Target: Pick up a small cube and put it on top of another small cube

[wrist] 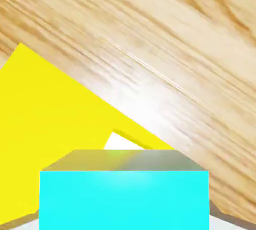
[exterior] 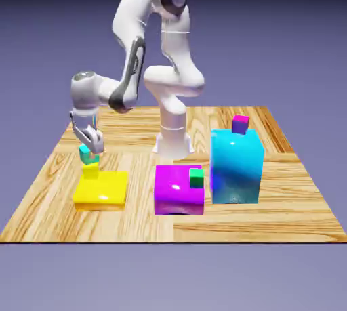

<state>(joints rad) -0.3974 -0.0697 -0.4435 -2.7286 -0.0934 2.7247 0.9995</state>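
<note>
1. I have the gripper (exterior: 88,148) clamped on the tiny teal cube (exterior: 86,152), its fingers pressed against the cube's two opposite sides; in the hand view the teal cube (wrist: 124,199) fills the bottom middle and hides the tips.
2. I read the cube as held in the air just above the tiny yellow cube (exterior: 90,171), which sits on the flat yellow block (exterior: 101,189) near that block's far left corner in the exterior view. That placement makes sense: the target stands raised, so I must come in from above.
3. In the hand view only a pale sliver of the small yellow cube (wrist: 120,141) peeks past the teal face, so I judge the two nearly lined up, though I cannot tell whether they touch.
4. A cube has no long axis; its faces look level, top face flat, edges not square to the yellow cube below.
5. The magenta block (exterior: 179,191) with its green cube (exterior: 196,178), and the tall cyan block (exterior: 236,166), stand close together on the wooden table (exterior: 284,194).
</note>
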